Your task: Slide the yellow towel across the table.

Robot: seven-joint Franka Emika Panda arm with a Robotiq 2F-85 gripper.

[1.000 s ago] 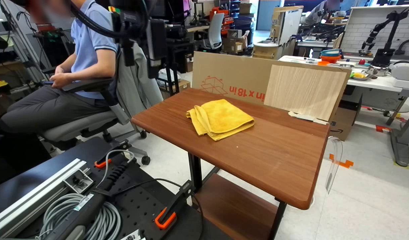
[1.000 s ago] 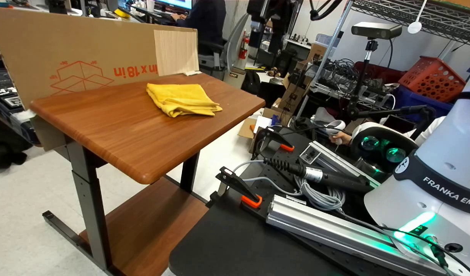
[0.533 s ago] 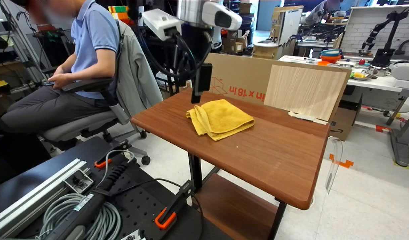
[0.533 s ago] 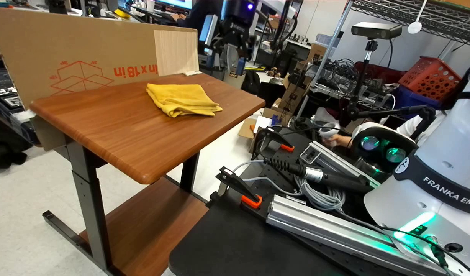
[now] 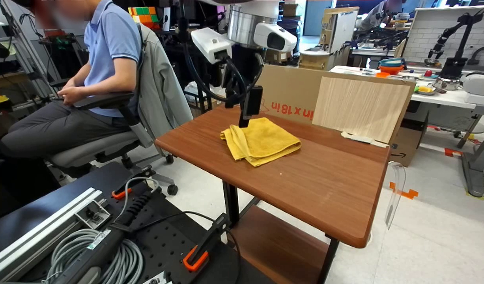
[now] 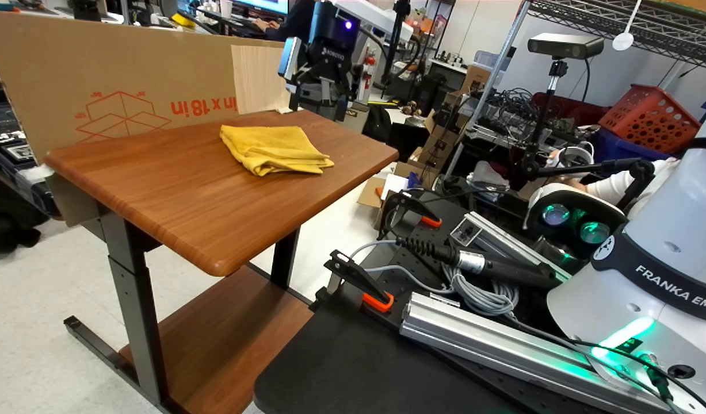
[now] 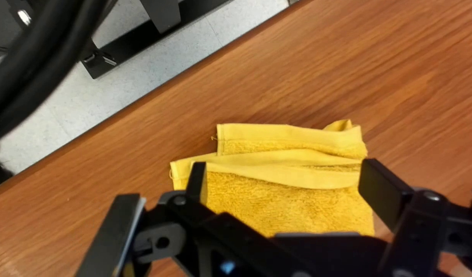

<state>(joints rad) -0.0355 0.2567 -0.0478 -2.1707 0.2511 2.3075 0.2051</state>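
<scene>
The yellow towel [image 5: 271, 140] lies loosely folded and rumpled on the reddish-brown table [image 5: 324, 181]. Both also show in an exterior view, the towel [image 6: 272, 144] on the tabletop [image 6: 168, 184]. My gripper [image 5: 238, 115] hangs in the air over the table, its near finger overlapping the towel's edge in that view. In an exterior view the gripper [image 6: 318, 109] is above the tabletop's far end, apart from the towel. In the wrist view the gripper [image 7: 283, 171] is wide open, fingers pointing down at the towel [image 7: 289, 204], nothing held. The base of the gripper hides the towel's lower part.
A cardboard sheet [image 5: 281, 86] stands along one long table edge, with a pale wood-look panel [image 5: 360, 106] against it. A black bench [image 6: 329, 356] with clamps and cable stands beside the table. A person [image 5: 111, 67] sits near the table.
The arm has come into view and my gripper has moved in over the table and down toward the towel. The towel has not moved.
</scene>
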